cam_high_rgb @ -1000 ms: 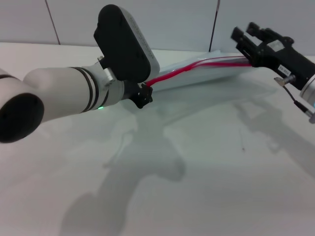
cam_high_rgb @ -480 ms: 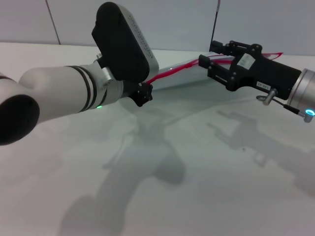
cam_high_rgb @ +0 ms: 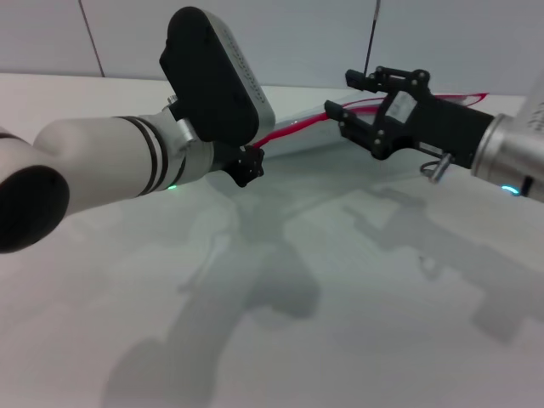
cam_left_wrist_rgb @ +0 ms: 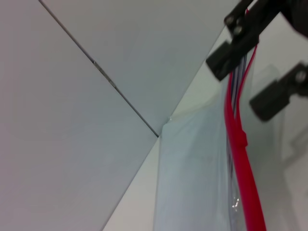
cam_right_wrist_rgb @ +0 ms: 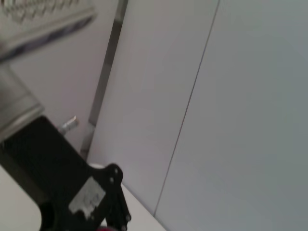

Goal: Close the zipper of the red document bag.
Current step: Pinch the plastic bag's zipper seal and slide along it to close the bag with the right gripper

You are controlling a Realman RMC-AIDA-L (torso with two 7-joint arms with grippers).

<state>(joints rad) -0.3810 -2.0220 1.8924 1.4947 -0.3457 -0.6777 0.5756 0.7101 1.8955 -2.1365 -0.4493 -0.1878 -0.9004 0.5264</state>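
Left claw (cam_high_rgb: 248,164) clamped; right claw (cam_high_rgb: 347,95) fingers apart.

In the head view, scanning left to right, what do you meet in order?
Left arm's white forearm → left end effector at the near end of the red zipper → clear document bag → right end effector, fingers apart over the zipper → right arm's silver wrist.

Translucent document bag (cam_high_rgb: 314,129), flat, red-zippered
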